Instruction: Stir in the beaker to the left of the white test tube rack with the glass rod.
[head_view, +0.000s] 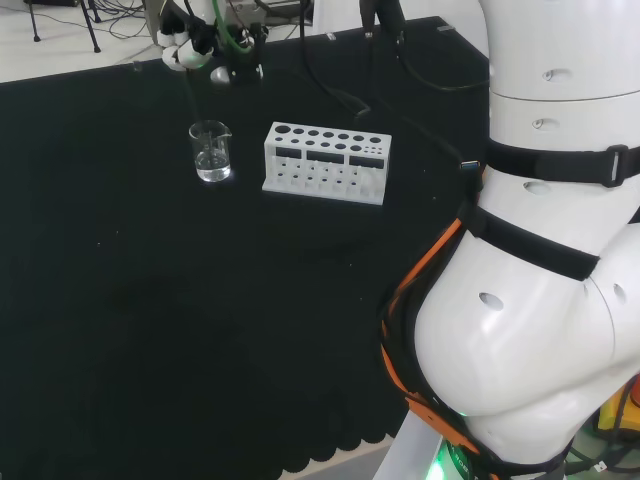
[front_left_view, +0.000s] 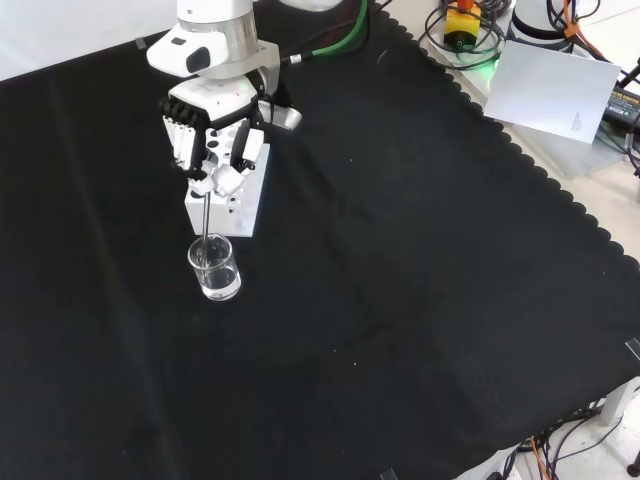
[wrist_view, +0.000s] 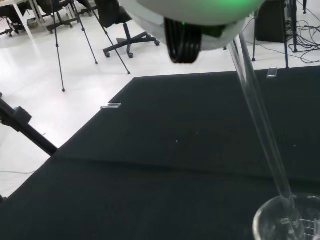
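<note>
A small clear glass beaker (head_view: 211, 151) with a little liquid stands on the black cloth, left of the white test tube rack (head_view: 326, 162) in the head view. In the front view the beaker (front_left_view: 216, 268) stands just below the rack (front_left_view: 236, 196). The hand (front_left_view: 215, 125) hangs above the beaker, its fingers curled round a thin glass rod (front_left_view: 206, 223). The rod runs down from the hand and its lower end is inside the beaker. The wrist view shows the rod (wrist_view: 260, 117) slanting down into the beaker's mouth (wrist_view: 288, 220). In the head view the hand (head_view: 190, 45) is at the cloth's far edge.
The arm's big white links (head_view: 545, 240) stand at the right of the head view. Cables (head_view: 330, 70) trail over the cloth behind the rack. A white sheet (front_left_view: 558, 90) and electronics lie beyond the cloth's scalloped edge in the front view.
</note>
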